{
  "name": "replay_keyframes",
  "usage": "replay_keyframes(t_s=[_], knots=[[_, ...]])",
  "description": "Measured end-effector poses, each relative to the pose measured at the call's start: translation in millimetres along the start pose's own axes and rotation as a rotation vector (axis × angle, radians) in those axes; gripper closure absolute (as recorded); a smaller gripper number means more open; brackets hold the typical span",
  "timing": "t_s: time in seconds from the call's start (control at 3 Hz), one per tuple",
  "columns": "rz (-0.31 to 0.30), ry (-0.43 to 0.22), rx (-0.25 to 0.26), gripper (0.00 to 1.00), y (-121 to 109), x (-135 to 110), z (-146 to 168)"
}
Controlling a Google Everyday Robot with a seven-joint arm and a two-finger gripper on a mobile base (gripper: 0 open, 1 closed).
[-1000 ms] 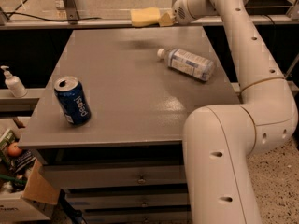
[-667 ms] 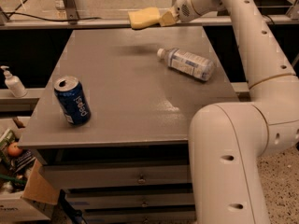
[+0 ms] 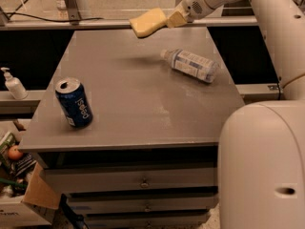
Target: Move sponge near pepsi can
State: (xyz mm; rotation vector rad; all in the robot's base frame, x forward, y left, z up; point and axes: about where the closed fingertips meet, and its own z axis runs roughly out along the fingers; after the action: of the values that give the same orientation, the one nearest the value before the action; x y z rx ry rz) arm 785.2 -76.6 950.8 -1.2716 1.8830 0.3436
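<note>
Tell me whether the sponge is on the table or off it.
Off it: the gripper holds the sponge in the air over the far edge of the table; its shadow falls below.

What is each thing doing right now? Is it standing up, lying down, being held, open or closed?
sponge: held up in the air over the table's far edge.
gripper: at the far edge, shut on the sponge.
pepsi can: standing upright, front left of the table.
water bottle: lying on its side, cap on.
soap bottle: standing upright on the left ledge.
drawers: closed.
</note>
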Motion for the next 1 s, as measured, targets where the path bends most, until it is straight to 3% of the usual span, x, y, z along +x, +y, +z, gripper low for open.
replay_keyframes(t_s=[0.33, 0.67, 1.0], knots=[[-0.092, 0.021, 0.014, 1.00, 26, -6, -28], [-0.090, 0.056, -0.033, 1.00, 48, 7, -14], [-0.102, 0.056, -0.040, 1.00, 49, 3, -12]])
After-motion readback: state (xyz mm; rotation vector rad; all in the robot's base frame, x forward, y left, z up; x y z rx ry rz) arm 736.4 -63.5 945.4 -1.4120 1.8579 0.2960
